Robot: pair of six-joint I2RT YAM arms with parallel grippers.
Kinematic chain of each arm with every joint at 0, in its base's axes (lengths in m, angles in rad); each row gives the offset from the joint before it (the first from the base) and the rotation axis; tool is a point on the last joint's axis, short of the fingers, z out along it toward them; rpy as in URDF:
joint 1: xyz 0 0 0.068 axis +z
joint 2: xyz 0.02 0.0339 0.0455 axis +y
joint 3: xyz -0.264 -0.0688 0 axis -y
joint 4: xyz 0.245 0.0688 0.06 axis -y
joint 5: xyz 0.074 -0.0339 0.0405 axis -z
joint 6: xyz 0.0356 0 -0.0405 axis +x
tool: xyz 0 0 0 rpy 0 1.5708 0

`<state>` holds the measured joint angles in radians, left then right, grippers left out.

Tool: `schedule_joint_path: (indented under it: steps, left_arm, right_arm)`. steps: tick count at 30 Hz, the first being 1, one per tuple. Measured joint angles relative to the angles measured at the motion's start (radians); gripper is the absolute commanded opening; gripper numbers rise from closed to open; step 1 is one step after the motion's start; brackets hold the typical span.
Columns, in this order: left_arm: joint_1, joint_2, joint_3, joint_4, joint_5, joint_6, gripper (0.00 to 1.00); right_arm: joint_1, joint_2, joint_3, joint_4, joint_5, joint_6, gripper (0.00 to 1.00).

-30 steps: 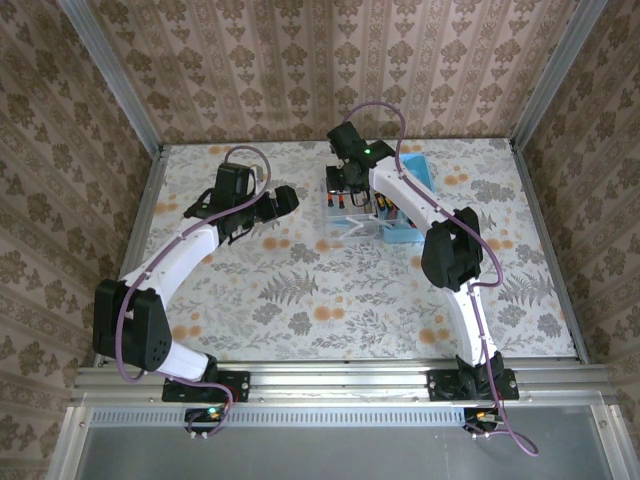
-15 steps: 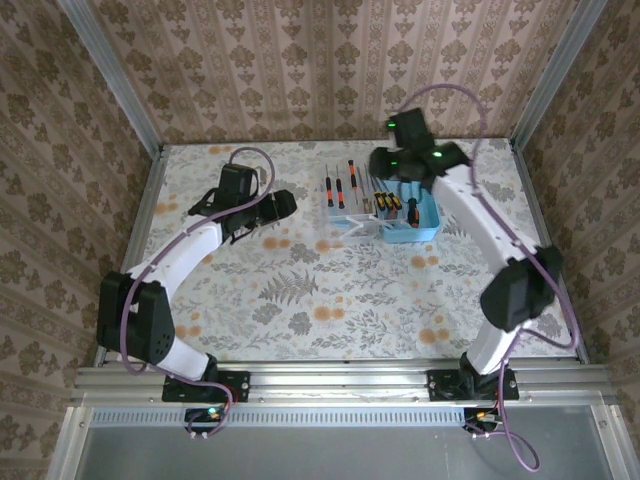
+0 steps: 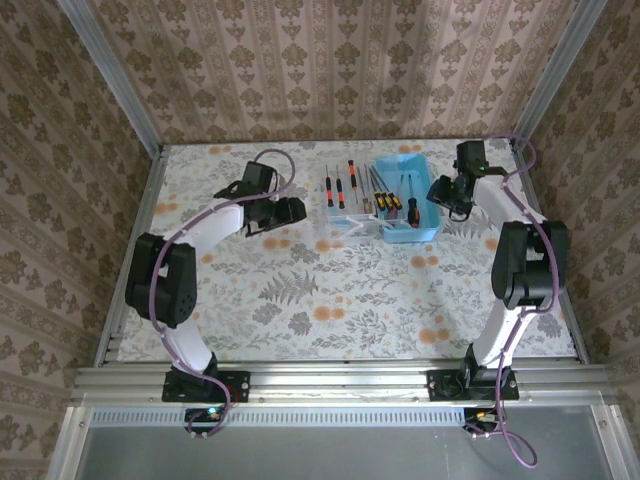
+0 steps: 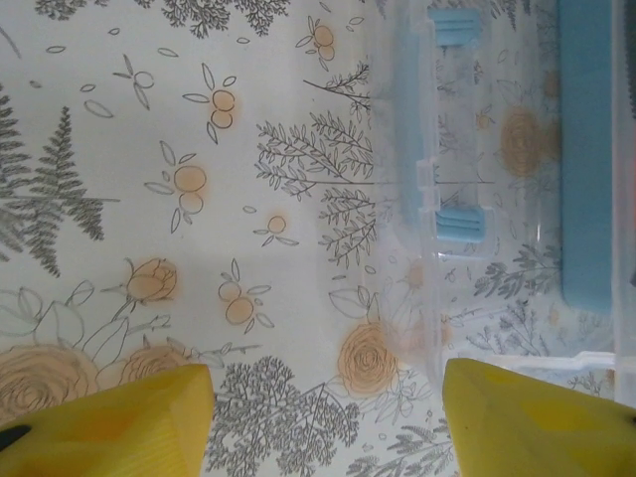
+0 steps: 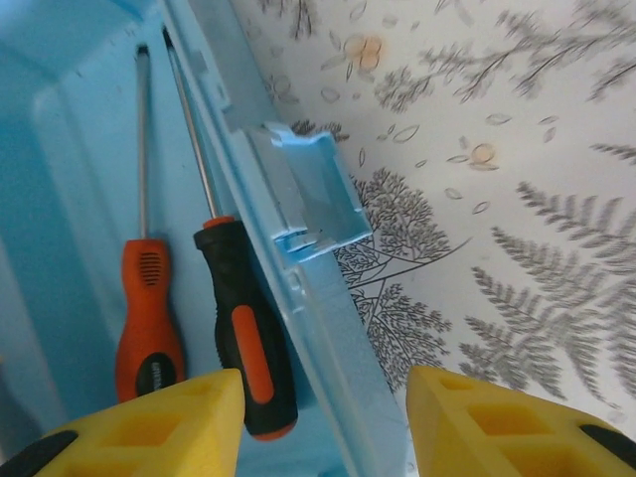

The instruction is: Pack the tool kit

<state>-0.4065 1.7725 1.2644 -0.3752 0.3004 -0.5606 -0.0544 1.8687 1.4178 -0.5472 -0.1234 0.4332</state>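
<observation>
Right wrist: two screwdrivers (image 5: 243, 338) inside blue case (image 5: 70, 149)

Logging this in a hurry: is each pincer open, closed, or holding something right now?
Left pincer: open, holding nothing.
Right pincer: open, holding nothing.

Blue case (image 3: 420, 235), orange-and-black screwdrivers (image 5: 243, 338), grey-and-orange floral tablecloth (image 3: 330, 290), brown damask walls (image 3: 300, 70)

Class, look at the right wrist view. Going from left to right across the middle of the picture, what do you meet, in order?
orange screwdriver → black-and-orange screwdriver → blue case rim → floral tabletop
</observation>
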Motion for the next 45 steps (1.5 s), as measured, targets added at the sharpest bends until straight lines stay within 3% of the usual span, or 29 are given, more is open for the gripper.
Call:
schedule_joint_path:
  steps: [7, 12, 18, 23, 26, 38, 45]
  left_arm:
    - [-0.003, 0.060, 0.039, 0.019, 0.015, -0.029, 0.66]
    - [-0.005, 0.074, 0.039, 0.031, 0.034, -0.043, 0.67]
    - [0.007, 0.074, 0.039, 0.039, 0.005, -0.045, 0.66]
    - [0.014, 0.075, 0.022, 0.053, -0.022, -0.037, 0.55]
    - [0.015, 0.080, 0.010, 0.066, -0.020, -0.019, 0.49]
    - [0.056, 0.045, -0.092, 0.162, 0.023, 0.035, 0.48]
    - [0.068, 0.068, -0.091, 0.326, 0.124, 0.051, 0.35]
  right_arm:
    - [0.019, 0.090, 0.001, 0.030, -0.036, 0.014, 0.37]
    - [0.076, 0.049, -0.067, 0.062, -0.009, 0.015, 0.27]
    - [0.179, -0.034, -0.172, 0.089, 0.049, 0.017, 0.25]
    - [0.211, -0.072, -0.211, 0.089, 0.073, 0.019, 0.25]
    - [0.214, -0.090, -0.220, 0.088, 0.077, 0.018, 0.25]
    - [0.165, -0.199, -0.256, 0.111, 0.041, 0.030, 0.25]
    - [0.103, -0.212, -0.316, 0.154, -0.042, 0.068, 0.25]
